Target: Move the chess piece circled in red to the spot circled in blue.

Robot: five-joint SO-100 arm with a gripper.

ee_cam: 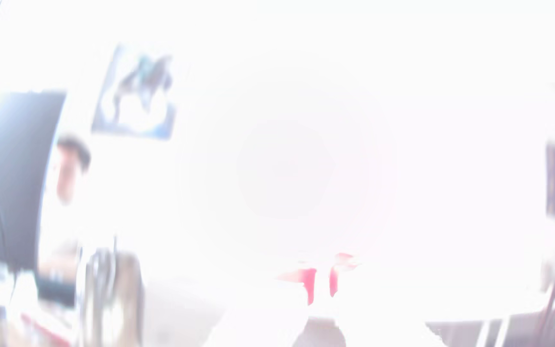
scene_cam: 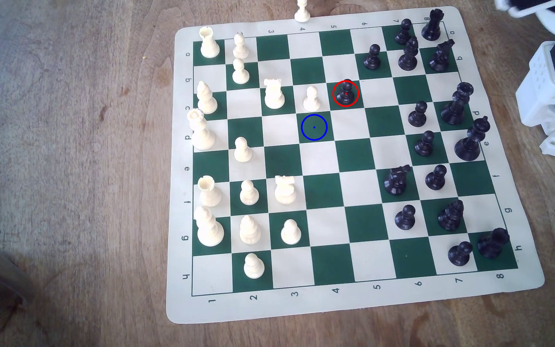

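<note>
One black pawn point(scene_cam: 345, 93) red-ringed, one blue-ringed square point(scene_cam: 314, 127)

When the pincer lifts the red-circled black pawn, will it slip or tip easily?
The black pawn looks small and probably light. Its round head and glossy surface may slip under a high pinch; the thin collar seems safer. Its flared base should keep it upright when set down, though a sideways nudge might topple it towards the white pawn beside it.

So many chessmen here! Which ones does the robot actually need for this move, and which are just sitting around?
Needed: the black pawn ringed in red; the blue-ringed green square, bare.

Just sitting: the white pawn beside that pawn; a white piece off the chess mat.
</note>
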